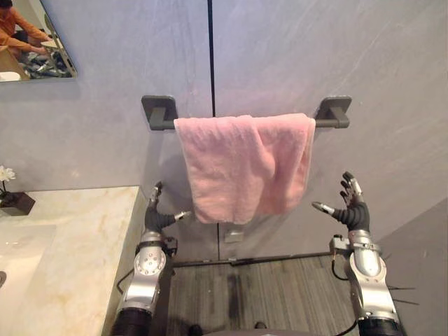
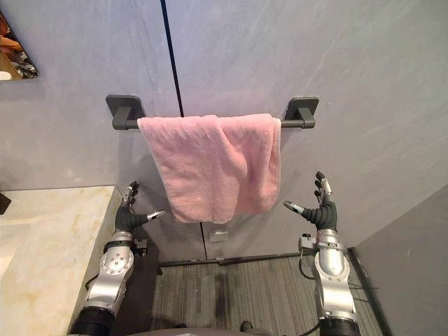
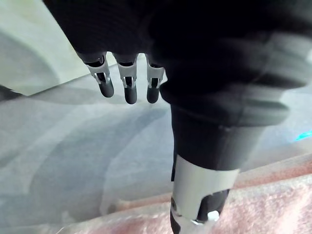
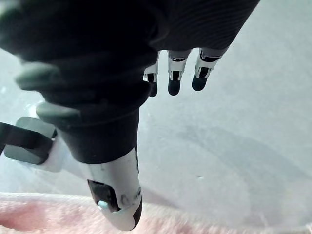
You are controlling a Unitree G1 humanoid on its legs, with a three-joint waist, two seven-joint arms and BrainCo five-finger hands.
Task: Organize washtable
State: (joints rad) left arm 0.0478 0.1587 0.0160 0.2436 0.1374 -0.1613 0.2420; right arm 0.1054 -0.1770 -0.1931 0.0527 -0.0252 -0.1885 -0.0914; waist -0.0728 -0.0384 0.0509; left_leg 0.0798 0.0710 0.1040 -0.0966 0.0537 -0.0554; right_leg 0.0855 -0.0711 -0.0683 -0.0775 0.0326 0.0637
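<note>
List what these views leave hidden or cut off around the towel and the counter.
Middle of the rail: covered by the pink towel, both eye views.
Most of the mirror: cut by the top and left edges, left eye view.
Part of the flower pot: cut by the left edge, left eye view.
The small wall plate under the towel: too small to identify.
Left part of the counter: runs out of frame.

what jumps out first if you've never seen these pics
A pink terry towel draped over a dark grey wall bar hangs mid-scene. The left hand and right hand are raised open-fingered, one at each side of its lower edge. A cream marble countertop lies at the left.
</note>
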